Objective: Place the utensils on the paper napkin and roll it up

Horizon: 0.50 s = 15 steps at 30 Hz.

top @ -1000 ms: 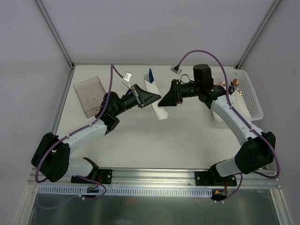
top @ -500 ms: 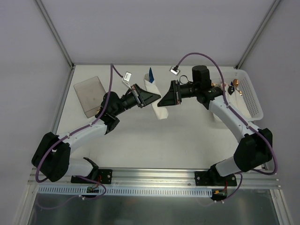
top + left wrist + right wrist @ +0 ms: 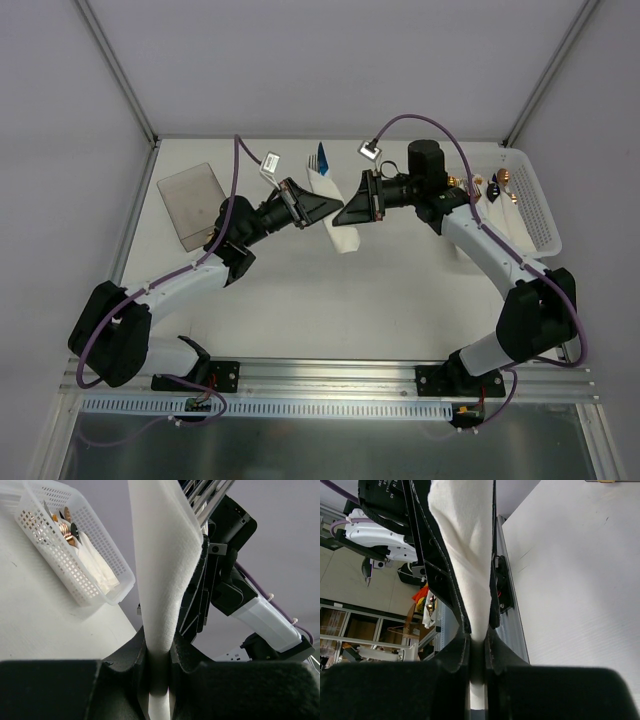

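The paper napkin [image 3: 338, 222] is a white roll held off the table between both arms. A silver fork end and a blue end of the utensils [image 3: 320, 159] poke out of its far end; the rest of the utensils is hidden inside. My left gripper [image 3: 322, 208] is shut on the roll from the left; in its wrist view the napkin [image 3: 165, 570] runs up from between the left gripper [image 3: 159, 652] jaws. From the right, my right gripper [image 3: 346, 214] is shut on the same roll, and the napkin [image 3: 467, 550] is pinched tight in the right gripper [image 3: 477, 647].
A white mesh basket [image 3: 538, 205] at the back right holds white rolls with gold and black cutlery ends; it also shows as the basket [image 3: 107, 582] in the left wrist view. A clear flat lid [image 3: 193, 205] lies at the back left.
The right gripper has closed onto the napkin roll and shifted slightly left. The left gripper kept its hold and place.
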### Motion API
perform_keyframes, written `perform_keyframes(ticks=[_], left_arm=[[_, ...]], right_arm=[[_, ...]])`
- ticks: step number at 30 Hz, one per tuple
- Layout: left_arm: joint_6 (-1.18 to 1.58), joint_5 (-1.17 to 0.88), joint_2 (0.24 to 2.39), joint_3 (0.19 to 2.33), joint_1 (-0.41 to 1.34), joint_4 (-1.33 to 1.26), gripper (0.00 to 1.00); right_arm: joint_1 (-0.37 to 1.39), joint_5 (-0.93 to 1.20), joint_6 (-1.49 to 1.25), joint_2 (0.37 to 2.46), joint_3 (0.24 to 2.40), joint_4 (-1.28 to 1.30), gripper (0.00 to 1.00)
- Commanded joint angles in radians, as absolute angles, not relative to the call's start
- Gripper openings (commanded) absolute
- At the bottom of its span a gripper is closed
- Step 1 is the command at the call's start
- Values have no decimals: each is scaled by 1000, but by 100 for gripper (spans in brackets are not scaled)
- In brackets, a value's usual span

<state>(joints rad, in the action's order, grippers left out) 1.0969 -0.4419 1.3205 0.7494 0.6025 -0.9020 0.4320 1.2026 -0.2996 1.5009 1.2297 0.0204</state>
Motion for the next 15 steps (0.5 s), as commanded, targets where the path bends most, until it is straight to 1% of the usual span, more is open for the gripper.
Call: perform_keyframes(ticks=[1,3,4,7,8,9,10,11,13,14,15], left_arm=[[1098,-442,1301,778,614,-1002,0],[1089,-431,1299,778,612,-973,2],[1082,-428,1298,778,614,-960,15],[1034,-410,1276,782,612,-881,42],[1016,-402,1270,785,614,-849,62],[976,-391,1250,796,612,-812,72],[954,-373,1241,801,612,-746,86],[933,-365,1232,807,612,-712,97],[870,-345,1209,836,612,-639,99],[847,-331,1200,844,612,-576,99],[807,-324,1190,854,614,-539,99]], right_arm=[[436,1213,-305,1485,1221,-41,0],[419,1218,-296,1473,1216,-40,0],[413,1227,-288,1471,1215,-38,0],[368,1247,-276,1453,1212,-20,0],[342,1252,-238,1445,1212,1,0],[330,1253,-197,1433,1230,61,0],[318,1255,-146,1428,1245,122,0],[292,1255,-18,1427,1262,270,0],[259,1249,113,1425,1310,414,0],[223,1246,171,1428,1325,551,0],[198,1241,315,1434,1345,637,0]])
